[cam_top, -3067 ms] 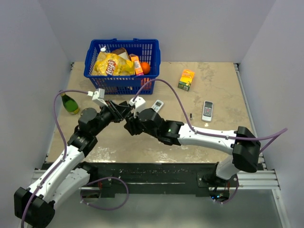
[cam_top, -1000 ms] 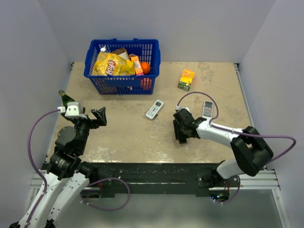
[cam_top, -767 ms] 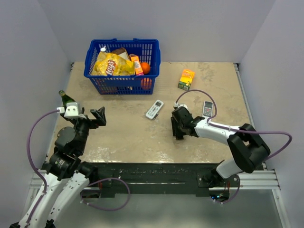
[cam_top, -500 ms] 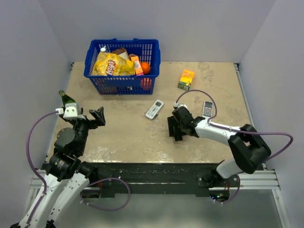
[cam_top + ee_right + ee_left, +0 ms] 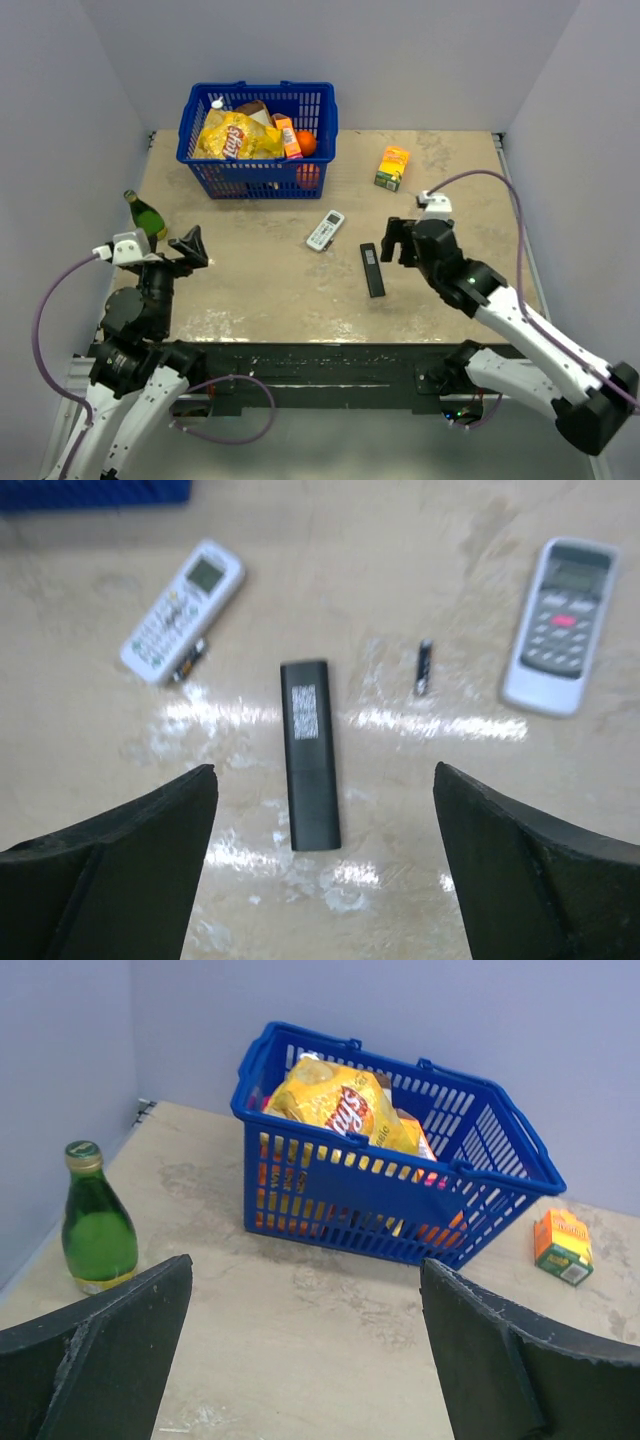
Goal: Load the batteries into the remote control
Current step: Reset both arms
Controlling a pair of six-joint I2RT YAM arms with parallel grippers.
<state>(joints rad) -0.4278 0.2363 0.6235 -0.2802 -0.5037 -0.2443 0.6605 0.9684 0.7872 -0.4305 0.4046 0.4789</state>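
Observation:
The remote control [image 5: 372, 270] [image 5: 310, 755], a slim black bar with a pale label on its upper face, lies flat on the table. My right gripper [image 5: 398, 243] [image 5: 323, 767] is open above and just right of it, touching nothing. One battery [image 5: 423, 667] lies to the remote's right. Another battery [image 5: 190, 660] rests against a white remote with a small screen [image 5: 325, 230] [image 5: 183, 610]. Far to the left, my left gripper [image 5: 188, 250] [image 5: 305, 1260] is open and empty over bare table.
A white remote with grey buttons [image 5: 560, 625] lies to the right. A blue basket [image 5: 250, 175] [image 5: 370, 1200] of groceries stands at the back left. A green bottle [image 5: 145, 215] [image 5: 97, 1222] is at the left edge. An orange carton [image 5: 393, 167] [image 5: 563, 1246] sits at the back.
My right gripper opened, let go of the black remote and drew back to the right and upward. The remote now lies alone on the table. The left arm pulled back slightly.

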